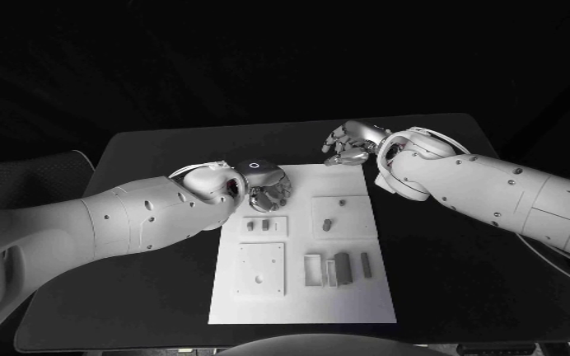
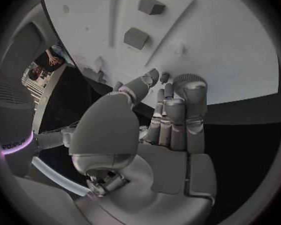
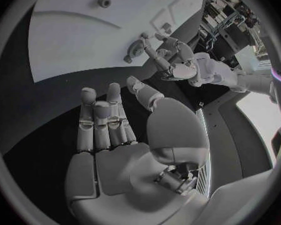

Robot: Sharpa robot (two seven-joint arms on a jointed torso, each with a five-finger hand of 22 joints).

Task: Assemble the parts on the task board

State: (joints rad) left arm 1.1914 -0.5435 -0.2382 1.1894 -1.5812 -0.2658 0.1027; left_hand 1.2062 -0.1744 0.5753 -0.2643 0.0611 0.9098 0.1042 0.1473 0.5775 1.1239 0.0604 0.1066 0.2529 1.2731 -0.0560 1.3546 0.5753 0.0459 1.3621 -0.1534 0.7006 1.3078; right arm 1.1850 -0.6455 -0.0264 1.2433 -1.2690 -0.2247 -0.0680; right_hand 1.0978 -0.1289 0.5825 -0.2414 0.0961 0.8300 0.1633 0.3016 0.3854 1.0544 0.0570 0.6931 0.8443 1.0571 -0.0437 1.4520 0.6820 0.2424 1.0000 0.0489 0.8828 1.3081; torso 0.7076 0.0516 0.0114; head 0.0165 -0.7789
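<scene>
The white task board (image 1: 303,290) lies mid-table, grey parts (image 1: 342,267) near its front edge. The left hand (image 1: 263,187) hovers over its far-left corner, the right hand (image 1: 352,147) just past its far edge, both empty, fingers apart.

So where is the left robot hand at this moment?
In the head view the left robot hand is over the far left corner of the board, holding nothing, with the right robot hand just beyond the board's far edge.
</scene>
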